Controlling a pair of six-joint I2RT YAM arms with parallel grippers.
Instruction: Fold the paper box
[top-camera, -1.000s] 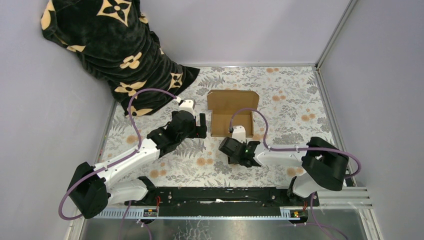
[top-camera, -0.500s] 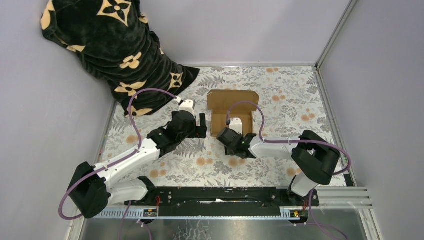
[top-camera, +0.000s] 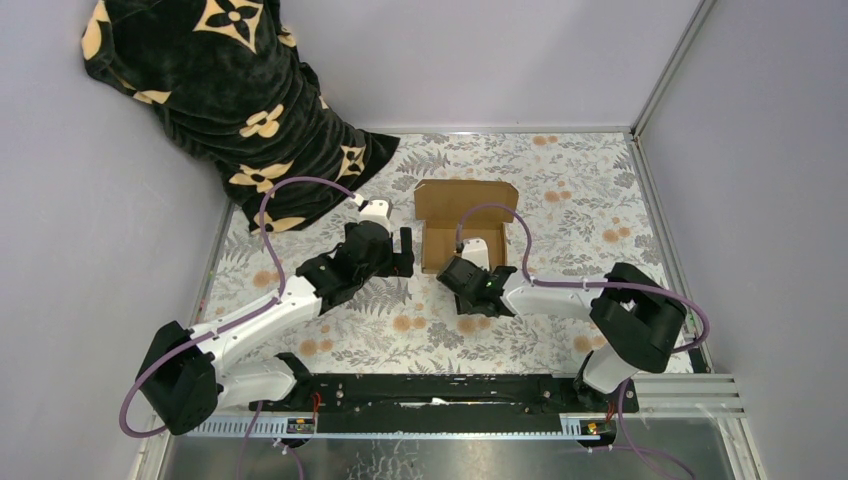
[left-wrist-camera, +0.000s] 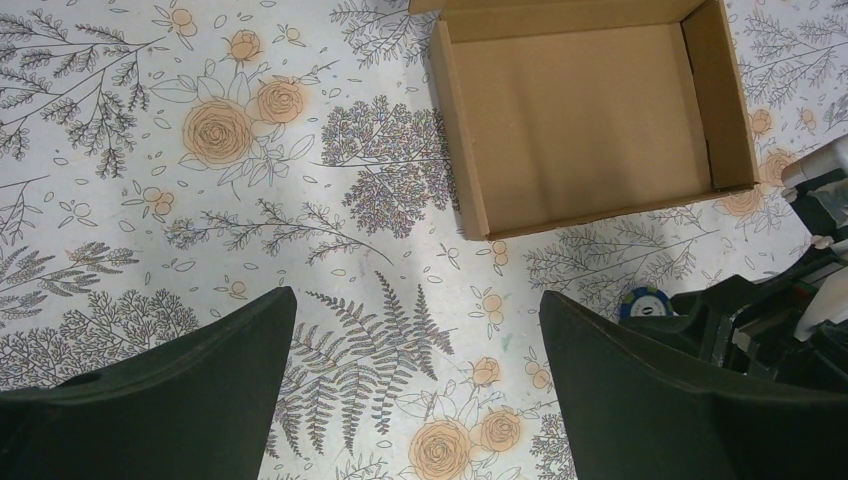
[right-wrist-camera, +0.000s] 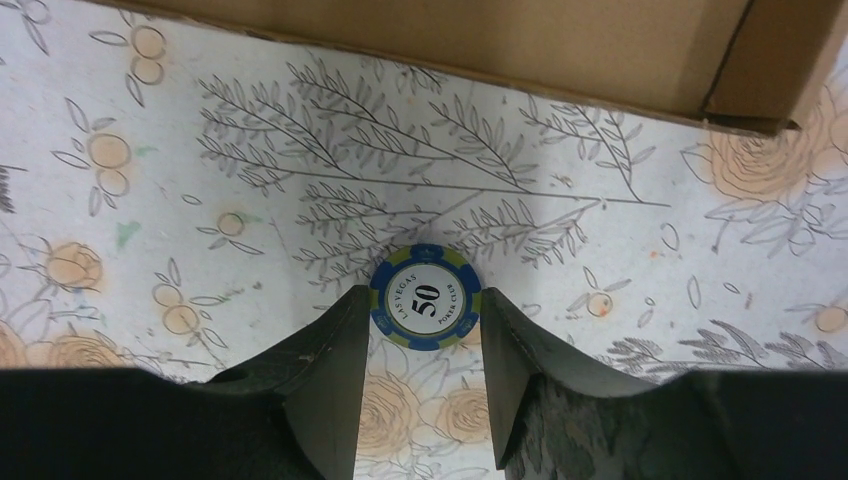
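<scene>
The paper box (top-camera: 465, 222) is brown cardboard, standing as an open tray with its lid flap upright at the back. It also shows in the left wrist view (left-wrist-camera: 590, 110) and, as a near wall, in the right wrist view (right-wrist-camera: 450, 35). My right gripper (right-wrist-camera: 425, 296) is shut on a blue and white poker chip (right-wrist-camera: 425, 297) marked 50, just in front of the box's near wall. In the top view the right gripper (top-camera: 462, 272) is at the box's near edge. My left gripper (left-wrist-camera: 415, 300) is open wide and empty, left of the box (top-camera: 405, 250).
A black blanket with tan flowers (top-camera: 230, 100) is heaped at the back left. The floral tablecloth (top-camera: 560, 200) covers the table. Walls stand at the back and on both sides. The chip also shows in the left wrist view (left-wrist-camera: 640, 302).
My right gripper has moved a little toward the box's near edge, then shifted only slightly. The left arm has stayed still.
</scene>
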